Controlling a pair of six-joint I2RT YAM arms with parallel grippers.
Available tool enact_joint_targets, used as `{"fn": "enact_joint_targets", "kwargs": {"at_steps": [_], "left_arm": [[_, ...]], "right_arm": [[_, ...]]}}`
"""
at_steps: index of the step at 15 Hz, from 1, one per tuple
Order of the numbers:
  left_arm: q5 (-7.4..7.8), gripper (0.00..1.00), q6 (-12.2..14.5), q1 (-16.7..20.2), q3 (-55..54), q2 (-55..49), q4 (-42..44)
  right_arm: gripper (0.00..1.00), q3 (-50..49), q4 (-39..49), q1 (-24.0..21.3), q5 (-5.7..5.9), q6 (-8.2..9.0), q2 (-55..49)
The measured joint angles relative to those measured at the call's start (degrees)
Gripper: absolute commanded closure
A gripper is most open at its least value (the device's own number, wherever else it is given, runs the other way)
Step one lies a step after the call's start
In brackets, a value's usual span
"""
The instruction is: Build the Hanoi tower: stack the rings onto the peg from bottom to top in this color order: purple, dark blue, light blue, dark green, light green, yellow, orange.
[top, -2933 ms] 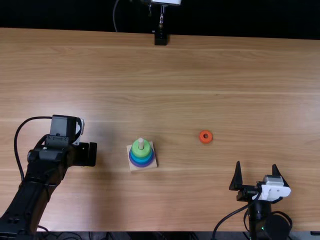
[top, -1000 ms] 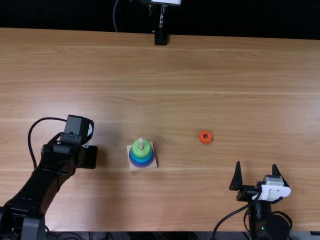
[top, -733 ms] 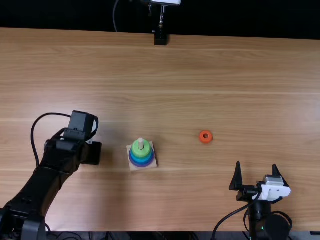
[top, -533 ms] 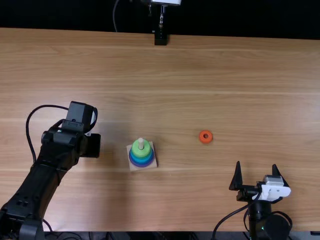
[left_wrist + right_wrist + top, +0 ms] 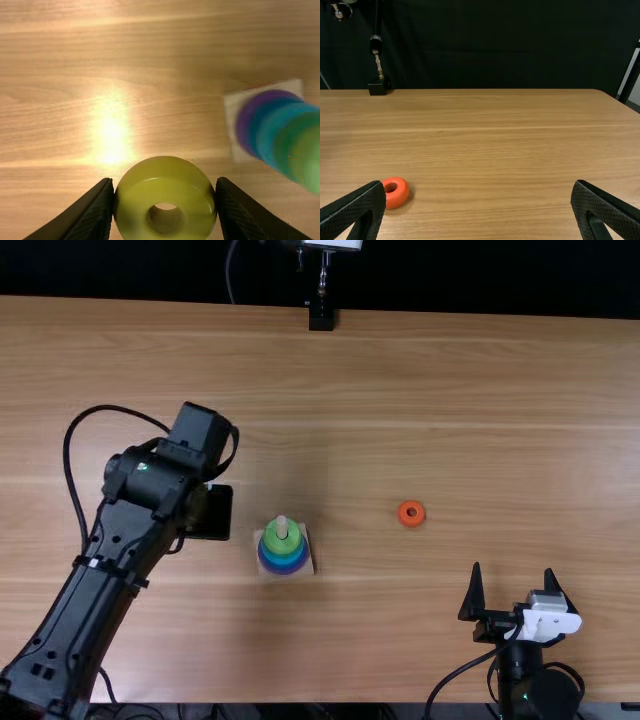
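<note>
Left tool [image 5: 165,182] pinching yellow ring [image 5: 165,187], right tool [image 5: 478,186] wide; five rings [image 5: 283,552] on peg [image 5: 281,527], yellow and orange ring [image 5: 411,522] to add.

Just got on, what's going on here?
The left gripper holds the yellow ring over the table, left of the tower in the top view. Purple, blue and green rings are on the peg. The orange ring lies on the table, and the right gripper is open and empty.

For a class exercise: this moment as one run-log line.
left gripper: holding yellow ring | peg: purple ring up to light green ring | right gripper: open, empty | orange ring: on table
</note>
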Motion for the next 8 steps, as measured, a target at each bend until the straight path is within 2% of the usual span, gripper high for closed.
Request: {"fn": "enact_joint_targets", "kwargs": {"at_steps": [4,8], "left_arm": [[0.02,1.0,-5.05,-6.19,7.5,1.79,-5.29],[0.02,1.0,-7.08,-10.84,12.74,4.17,-5.35]], "right_arm": [[0.0,0.0,0.02,0.02,-0.02,0.0,0.0],[0.0,0.0,0.0,0.0,-0.02,0.0,0.0]]}}
